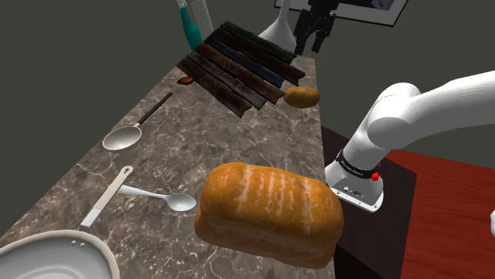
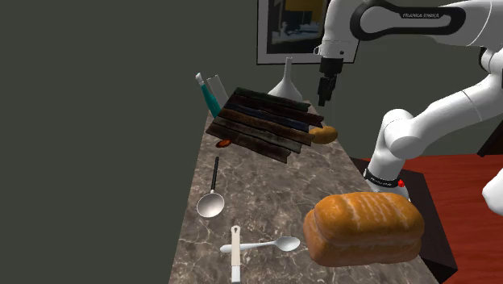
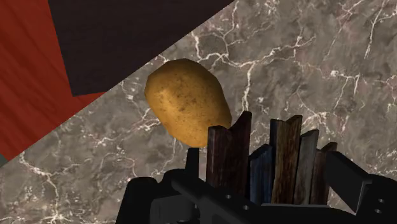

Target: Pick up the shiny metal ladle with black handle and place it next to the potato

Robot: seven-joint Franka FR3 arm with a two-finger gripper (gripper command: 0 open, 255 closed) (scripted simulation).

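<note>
The metal ladle [image 1: 123,137] [image 2: 211,203] lies on the marble counter [image 1: 198,150], its thin black handle pointing toward the dark slatted rack [image 1: 242,67]. The brown potato [image 1: 301,97] [image 2: 325,134] [image 3: 188,102] sits by the counter's edge, touching the rack's near corner. My gripper [image 1: 317,36] [image 2: 325,90] [image 3: 257,175] hangs high above the potato and the rack end, far from the ladle. Its fingers stand apart with nothing held between them.
A large bread loaf [image 1: 270,212] [image 2: 363,227] takes up the counter's near end. A white spoon [image 1: 163,196] and a white-handled pan [image 1: 47,257] lie beside it. A white vase [image 2: 288,81] and a teal bottle [image 2: 211,97] stand behind the rack. A small red-brown object [image 1: 185,80] lies by the rack.
</note>
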